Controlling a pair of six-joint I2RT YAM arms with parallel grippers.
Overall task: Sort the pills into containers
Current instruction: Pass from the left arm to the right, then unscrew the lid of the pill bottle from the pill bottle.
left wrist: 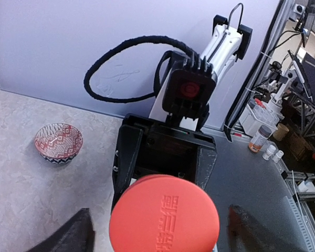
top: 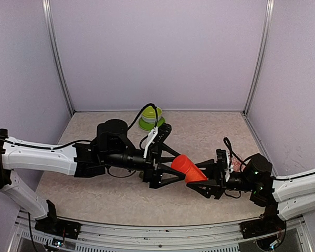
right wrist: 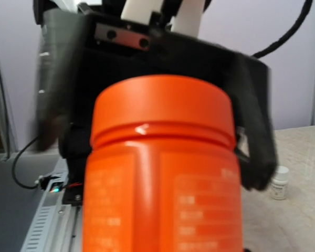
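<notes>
From above, the left arm (top: 42,156) reaches in from the left and the right arm (top: 299,184) from the right, and they meet over the middle of the table (top: 94,194). The red bottle (top: 189,168) hangs tilted in the air between them, cap end toward the left arm, base end toward the right arm. The right jaws are closed on the bottle's lower part, one finger on each side. The left jaws stand wide around the cap end. A lime-green bowl (top: 150,116) on a saucer sits at the far edge of the table, behind the left wrist.

In the left wrist view the bottle's round red cap faces the camera, low in the middle, with embossed characters on its face. The left jaws' dark fingers (left wrist: 68,236) show at the bottom corners, each with a clear gap to the cap: wide, gripping nothing. Behind the cap the right jaws clamp the bottle's body between black fingers (left wrist: 127,163). A red-and-white patterned bowl (left wrist: 58,143) rests on the table to the left, well apart.

In the right wrist view the bottle fills the picture, cap away from the camera, pale print on its side. The left jaws are blurred around the cap, a gap showing on the left side; whether the right-hand finger touches, I cannot tell. A small white bottle (right wrist: 279,182) stands upright on the table at the right
</notes>
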